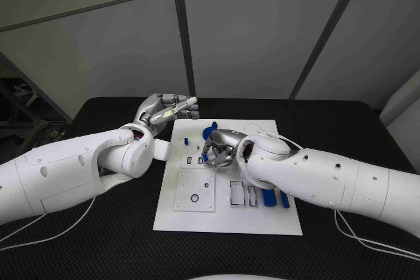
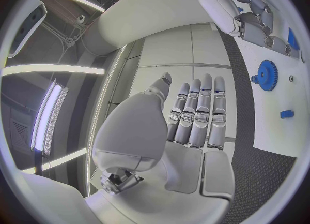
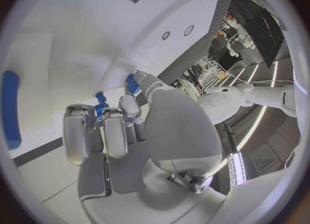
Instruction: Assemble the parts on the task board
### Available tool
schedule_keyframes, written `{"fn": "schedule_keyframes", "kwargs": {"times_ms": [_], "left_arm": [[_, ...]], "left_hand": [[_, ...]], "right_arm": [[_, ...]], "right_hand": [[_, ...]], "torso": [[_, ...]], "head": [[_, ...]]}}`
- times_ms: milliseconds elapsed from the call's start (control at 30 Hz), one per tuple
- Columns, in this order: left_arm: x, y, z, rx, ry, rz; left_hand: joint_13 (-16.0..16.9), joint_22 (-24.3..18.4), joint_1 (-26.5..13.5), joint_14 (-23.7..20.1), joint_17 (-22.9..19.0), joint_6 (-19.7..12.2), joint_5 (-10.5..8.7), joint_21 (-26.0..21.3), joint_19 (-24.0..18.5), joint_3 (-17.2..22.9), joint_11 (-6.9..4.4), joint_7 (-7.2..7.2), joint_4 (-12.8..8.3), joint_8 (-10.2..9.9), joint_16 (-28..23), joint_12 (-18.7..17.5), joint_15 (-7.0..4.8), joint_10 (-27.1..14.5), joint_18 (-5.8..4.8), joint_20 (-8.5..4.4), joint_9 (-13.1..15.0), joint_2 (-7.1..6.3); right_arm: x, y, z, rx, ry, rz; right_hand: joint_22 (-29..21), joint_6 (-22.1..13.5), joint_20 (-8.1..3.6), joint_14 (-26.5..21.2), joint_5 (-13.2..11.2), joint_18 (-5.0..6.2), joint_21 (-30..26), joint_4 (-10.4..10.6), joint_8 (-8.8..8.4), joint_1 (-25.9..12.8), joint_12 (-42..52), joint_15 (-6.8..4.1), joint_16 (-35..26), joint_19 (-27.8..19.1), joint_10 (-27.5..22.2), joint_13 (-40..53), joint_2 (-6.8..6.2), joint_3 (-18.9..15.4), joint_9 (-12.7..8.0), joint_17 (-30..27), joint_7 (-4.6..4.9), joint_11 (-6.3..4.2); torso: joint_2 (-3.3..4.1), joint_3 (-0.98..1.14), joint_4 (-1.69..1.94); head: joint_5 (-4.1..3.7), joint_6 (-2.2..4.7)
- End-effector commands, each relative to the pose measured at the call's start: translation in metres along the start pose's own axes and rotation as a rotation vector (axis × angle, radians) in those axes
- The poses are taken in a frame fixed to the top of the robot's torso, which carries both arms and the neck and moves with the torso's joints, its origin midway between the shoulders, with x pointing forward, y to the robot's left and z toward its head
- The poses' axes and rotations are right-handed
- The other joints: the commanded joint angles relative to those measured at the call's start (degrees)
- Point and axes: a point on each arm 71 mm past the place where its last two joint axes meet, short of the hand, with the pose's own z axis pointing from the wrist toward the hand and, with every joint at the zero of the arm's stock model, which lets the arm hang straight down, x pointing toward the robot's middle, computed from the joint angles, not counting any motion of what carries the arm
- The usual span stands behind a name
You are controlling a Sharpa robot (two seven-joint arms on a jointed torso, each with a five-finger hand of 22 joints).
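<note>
The white task board (image 1: 229,189) lies in the middle of the black table. My right hand (image 1: 219,149) hangs low over the board's middle with its fingers (image 3: 119,125) curled down, pinching a small blue part (image 3: 100,101) at their tips. A blue gear (image 2: 266,74) stands on the board just behind that hand, also seen as the gear (image 1: 211,133). My left hand (image 1: 166,112) is raised off the board's far left corner, flat, its fingers (image 2: 197,110) straight and holding nothing. Two long blue parts (image 1: 267,198) lie at the board's near right.
A small blue piece (image 2: 287,114) lies on the board near the gear. Recessed slots (image 1: 237,193) and a ring outline (image 1: 193,198) mark the board's near half. Black table (image 1: 96,243) surrounds the board, with cables trailing at both near corners.
</note>
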Motion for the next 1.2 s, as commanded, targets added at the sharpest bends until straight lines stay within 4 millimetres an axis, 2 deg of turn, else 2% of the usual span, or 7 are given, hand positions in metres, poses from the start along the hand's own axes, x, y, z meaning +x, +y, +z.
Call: {"fn": "schedule_keyframes", "kwargs": {"times_ms": [33,733,867,1200], "left_arm": [[0.0009,-0.0015,0.0006,0.009,0.007,0.004],[0.0001,-0.0013,0.0008,0.008,0.005,0.005],[-0.0001,-0.0012,0.0009,0.008,0.005,0.005],[-0.0006,-0.001,0.001,0.007,0.005,0.005]], "left_hand": [[-0.08,-0.1,-0.42,-0.21,0.09,-0.49,-0.31,-0.09,-0.29,0.24,-0.03,0.04,0.02,-0.25,-0.18,-0.25,0.17,-0.42,-0.98,0.04,-0.06,0.09],[-0.08,-0.1,-0.42,-0.21,0.09,-0.49,-0.31,-0.09,-0.29,0.24,-0.03,0.04,0.02,-0.25,-0.18,-0.25,0.17,-0.42,-0.98,0.04,-0.06,0.09],[-0.08,-0.1,-0.42,-0.21,0.09,-0.49,-0.31,-0.09,-0.29,0.24,-0.03,0.04,0.02,-0.25,-0.18,-0.25,0.17,-0.42,-0.98,0.04,-0.06,0.09],[-0.07,-0.11,-0.46,-0.22,0.11,-0.55,-0.31,-0.11,-0.33,0.27,0.01,0.09,0.0,-0.27,-0.25,-0.25,0.2,-0.5,-0.98,0.06,-0.06,0.08]], "right_arm": [[0.0053,-0.0023,-0.0002,0.012,0.037,-0.017],[0.0052,-0.0017,0.0002,0.008,0.035,-0.018],[0.0044,-0.0014,0.0001,0.004,0.024,-0.014],[-0.0012,0.0004,-0.0014,-0.03,-0.054,0.008]], "right_hand": [[8.93,-0.72,0.54,4.81,-0.28,0.28,-0.35,-0.09,-0.48,-0.22,-0.26,0.44,0.2,0.67,-0.7,-0.19,-0.6,0.38,-0.22,9.82,0.13,0.08],[8.46,-2.84,1.1,4.82,-0.99,0.42,-0.68,0.07,-1.55,-0.74,-1.34,0.97,0.25,0.22,-2.32,-1.45,-1.41,0.08,-0.67,9.91,0.67,0.65],[8.28,-5.26,1.43,4.76,-1.48,0.47,-0.82,0.1,-2.58,-0.7,-2.42,1.34,0.18,0.04,-3.72,-2.74,-1.76,-0.18,-1.29,9.78,1.16,1.1],[8.22,-8.29,1.93,4.74,-3.11,0.5,-0.9,0.76,-3.05,-0.66,-3.2,1.81,0.2,-0.07,-5.1,-4.15,-2.71,-1.76,-2.19,9.82,1.6,1.57]], "torso": [[0.01,0.01,0.01],[0.03,0.01,0.0],[-0.01,0.0,-0.01],[-0.03,0.02,0.02]], "head": [[-0.03,-0.03],[-0.11,-0.18],[-0.15,-0.18],[-0.14,-0.09]]}}
